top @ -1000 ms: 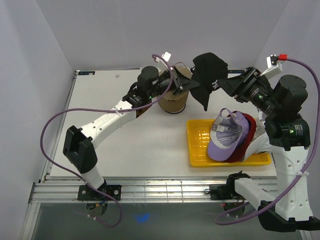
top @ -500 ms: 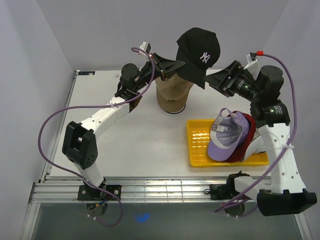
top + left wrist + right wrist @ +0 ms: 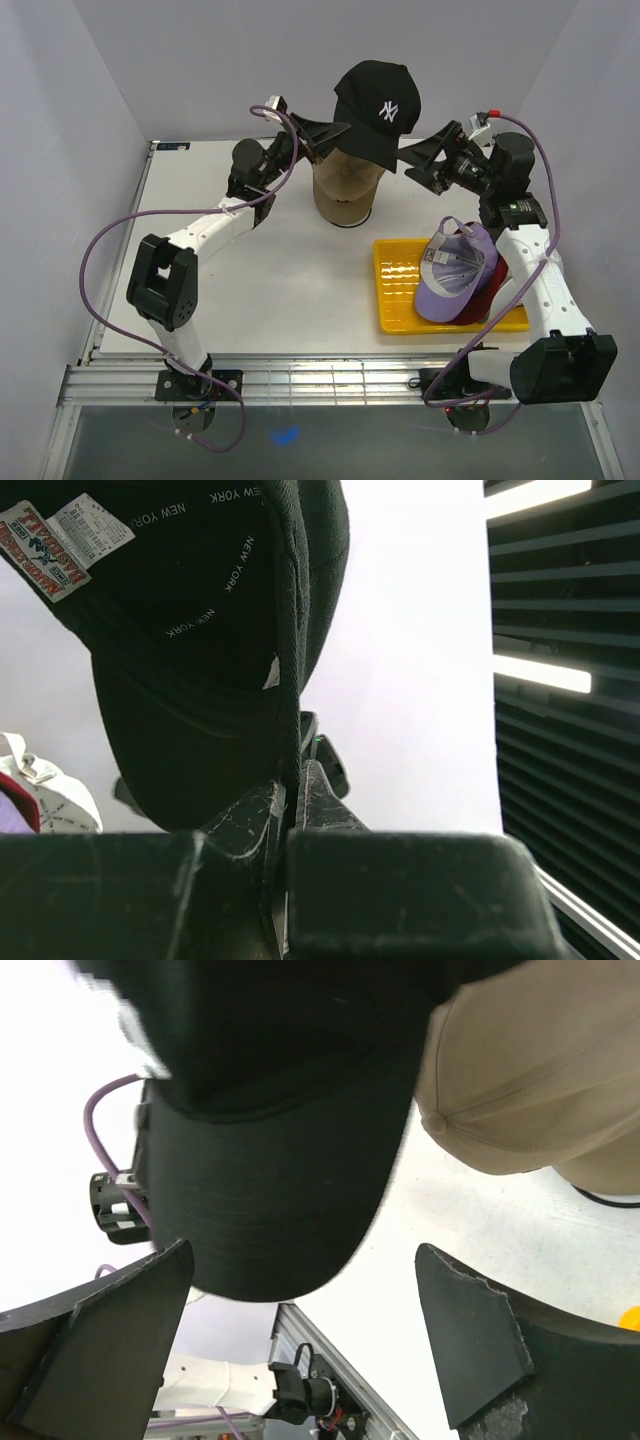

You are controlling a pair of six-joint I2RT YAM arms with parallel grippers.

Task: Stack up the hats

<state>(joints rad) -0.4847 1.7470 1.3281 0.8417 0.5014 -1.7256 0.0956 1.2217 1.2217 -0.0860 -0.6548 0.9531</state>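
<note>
The left gripper (image 3: 293,770) is clamped tight on the side edge of the black cap's brim, its two fingers pressed together with the fabric pinched between them. In the top view this gripper (image 3: 332,134) sits just left of the tan cap (image 3: 345,188) and a little above it, holding the black cap (image 3: 375,98) up by that edge. The black cap's crown is over the top of the tan cap, white NY logo facing out and brim pointing toward the arm bases. Whether it already bears on the tan cap cannot be told.

The right gripper (image 3: 300,1255) has let go: its jaws stand wide apart, one on each side of the black brim (image 3: 270,1210) and not touching it. It hangs just right of the tan cap (image 3: 520,1070).

Further right of the tan cap, and nearer the arm bases, lies the yellow tray (image 3: 395,295). It holds the lavender cap (image 3: 455,275), turned inside up, lying on the red cap (image 3: 498,258).
</note>
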